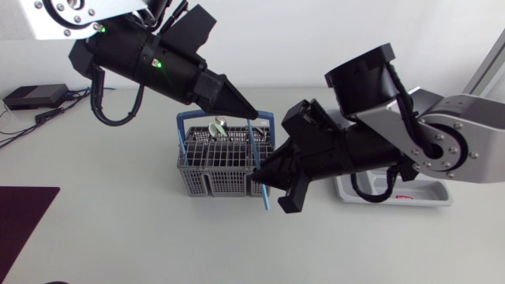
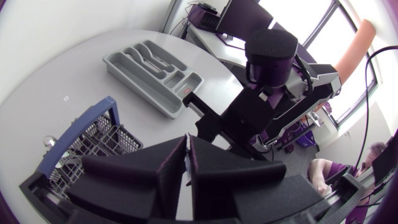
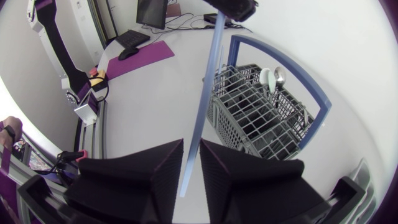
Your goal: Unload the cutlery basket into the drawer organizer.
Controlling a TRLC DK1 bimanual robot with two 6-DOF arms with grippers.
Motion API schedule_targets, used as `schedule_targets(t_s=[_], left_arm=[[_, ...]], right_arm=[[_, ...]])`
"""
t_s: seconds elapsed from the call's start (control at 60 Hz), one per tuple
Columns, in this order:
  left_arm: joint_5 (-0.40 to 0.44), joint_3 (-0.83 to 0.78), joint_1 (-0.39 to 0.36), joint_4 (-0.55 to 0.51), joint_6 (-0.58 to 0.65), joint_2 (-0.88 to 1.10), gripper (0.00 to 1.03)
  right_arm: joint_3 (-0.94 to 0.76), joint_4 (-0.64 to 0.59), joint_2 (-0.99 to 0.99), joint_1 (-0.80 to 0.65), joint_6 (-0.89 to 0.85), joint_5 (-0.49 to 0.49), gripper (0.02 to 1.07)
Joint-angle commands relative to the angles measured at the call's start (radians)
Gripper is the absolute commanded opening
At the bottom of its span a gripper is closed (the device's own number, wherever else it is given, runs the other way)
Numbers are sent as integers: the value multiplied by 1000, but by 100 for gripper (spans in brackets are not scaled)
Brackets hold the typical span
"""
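Observation:
A grey wire cutlery basket (image 1: pixel 211 170) with a blue handle (image 1: pixel 183 134) stands mid-table, with a spoon (image 1: pixel 217 126) upright in it. A long light-blue utensil (image 1: pixel 258 158) hangs steeply over the basket's right side. My left gripper (image 1: pixel 251 113) is shut on its upper end. My right gripper (image 1: pixel 256 177) is shut on it lower down, and in the right wrist view the utensil (image 3: pixel 208 81) runs between its fingers (image 3: pixel 161 168) up to the left gripper (image 3: pixel 233 9). The drawer organizer (image 1: pixel 430 196) lies at the right, mostly under my right arm; the left wrist view shows this organizer (image 2: pixel 124 67) beyond the basket (image 2: pixel 93 140).
A dark purple mat (image 1: pixel 24 217) lies at the table's left front edge. A black box (image 1: pixel 35 96) with cables sits at the back left. My right arm (image 2: pixel 267 93) fills the space just ahead of the left gripper (image 2: pixel 188 155).

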Motion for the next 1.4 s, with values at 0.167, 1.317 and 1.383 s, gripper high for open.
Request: schedule_targets(t_s=[0.167, 1.317, 1.383], left_arm=[[12, 24, 24, 2, -20, 4, 20], [-243, -406, 349, 94, 302, -317, 85], [-241, -447, 358, 114, 342, -318, 85]], right_arm=[[5, -20, -9, -4, 28, -17, 8], [-76, -209, -143, -506, 25, -39, 8], [-54, -207, -93, -572, 31, -31, 8]])
